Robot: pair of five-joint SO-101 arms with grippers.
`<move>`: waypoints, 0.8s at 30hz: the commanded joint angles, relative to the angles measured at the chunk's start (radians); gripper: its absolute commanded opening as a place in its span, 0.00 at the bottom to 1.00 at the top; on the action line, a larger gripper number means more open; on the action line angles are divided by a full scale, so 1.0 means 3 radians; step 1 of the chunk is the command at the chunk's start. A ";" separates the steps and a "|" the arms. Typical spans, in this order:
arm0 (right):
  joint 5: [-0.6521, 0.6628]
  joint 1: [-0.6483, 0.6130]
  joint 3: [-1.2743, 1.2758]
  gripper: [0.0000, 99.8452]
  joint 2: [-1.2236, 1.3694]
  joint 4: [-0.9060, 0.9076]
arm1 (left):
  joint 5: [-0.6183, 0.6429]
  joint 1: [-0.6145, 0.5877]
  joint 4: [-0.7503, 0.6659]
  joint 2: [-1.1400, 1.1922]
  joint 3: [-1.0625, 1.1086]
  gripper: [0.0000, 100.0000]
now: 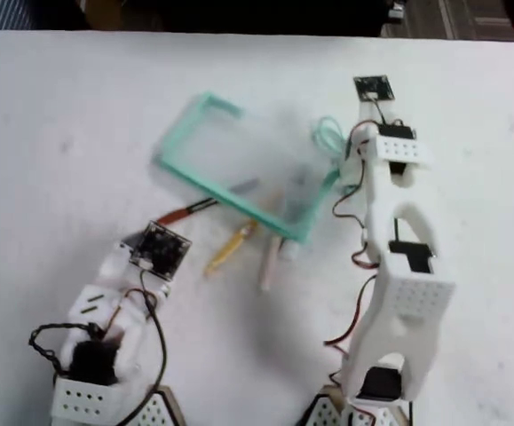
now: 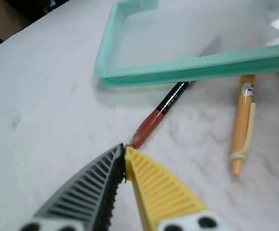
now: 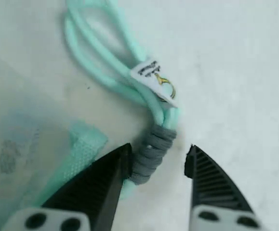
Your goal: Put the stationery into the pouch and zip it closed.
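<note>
Clear mint-edged plastic pouch: your left end effector, tips together, sits at the red-and-black pen; your right end effector stands apart around the grey-wrapped green cord.

Counted 1 pouch, clear with mint edging. There were 3 pens on the desk: 1 red-black pen, 1 orange pen, 1 pale pink pen. 1 mint cord loop with 1 grey wrap. 2 hands: left hand, right hand.
</note>
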 commanded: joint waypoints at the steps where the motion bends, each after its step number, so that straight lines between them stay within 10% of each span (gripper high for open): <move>1: -0.0010 -0.0146 -0.0174 0.18 0.0054 0.0008 | -0.0026 0.0054 0.0051 -0.0018 -0.0010 0.02; 24: -0.0036 -0.0207 -0.2435 0.02 0.0069 0.1849 | -0.0026 0.0054 0.0051 -0.0018 -0.0010 0.02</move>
